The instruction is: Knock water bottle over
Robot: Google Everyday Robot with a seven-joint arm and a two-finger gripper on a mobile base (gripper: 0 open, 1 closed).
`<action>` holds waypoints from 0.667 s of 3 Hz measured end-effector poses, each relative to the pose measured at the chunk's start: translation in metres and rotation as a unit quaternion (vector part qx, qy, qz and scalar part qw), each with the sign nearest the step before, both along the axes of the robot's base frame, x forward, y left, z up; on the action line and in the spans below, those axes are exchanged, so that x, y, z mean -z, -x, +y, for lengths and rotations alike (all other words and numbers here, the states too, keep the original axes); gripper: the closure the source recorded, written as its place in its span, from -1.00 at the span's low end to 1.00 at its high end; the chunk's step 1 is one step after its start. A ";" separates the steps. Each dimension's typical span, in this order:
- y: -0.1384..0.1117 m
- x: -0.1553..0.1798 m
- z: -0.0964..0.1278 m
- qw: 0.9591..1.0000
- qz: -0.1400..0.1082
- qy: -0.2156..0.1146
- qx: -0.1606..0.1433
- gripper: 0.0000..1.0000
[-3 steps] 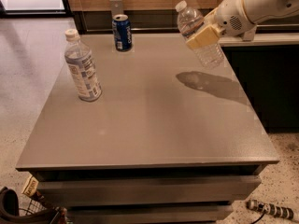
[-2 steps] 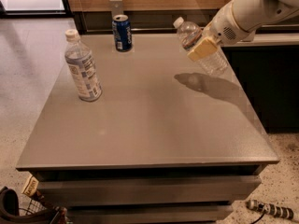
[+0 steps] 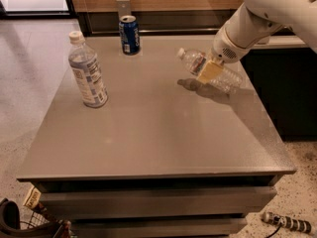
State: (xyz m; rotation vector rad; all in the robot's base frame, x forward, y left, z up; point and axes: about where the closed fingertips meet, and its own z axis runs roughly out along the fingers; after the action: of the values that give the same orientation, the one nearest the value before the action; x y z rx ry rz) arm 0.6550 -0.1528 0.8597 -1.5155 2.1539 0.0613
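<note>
Over the table (image 3: 148, 138), the pincer (image 3: 210, 71) pinches the water bottle (image 3: 192, 61), now tipped further.

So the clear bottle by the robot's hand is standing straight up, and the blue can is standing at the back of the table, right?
Not quite. The camera view shows the water bottle tipped far over, not straight up, with the gripper at its middle. The blue can does stand at the back of the table.

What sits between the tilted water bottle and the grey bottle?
Only bare tabletop, in the camera view; the can stands farther back. The gripper is at the water bottle, at the table's right.
</note>
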 end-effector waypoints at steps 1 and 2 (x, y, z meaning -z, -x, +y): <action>-0.002 0.031 0.019 0.999 0.037 0.007 -0.035 1.00; -0.002 0.047 0.031 0.997 0.060 0.004 -0.056 1.00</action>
State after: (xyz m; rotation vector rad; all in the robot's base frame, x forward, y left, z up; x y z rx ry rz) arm 0.6569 -0.1221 0.8129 -1.6736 2.1615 0.1872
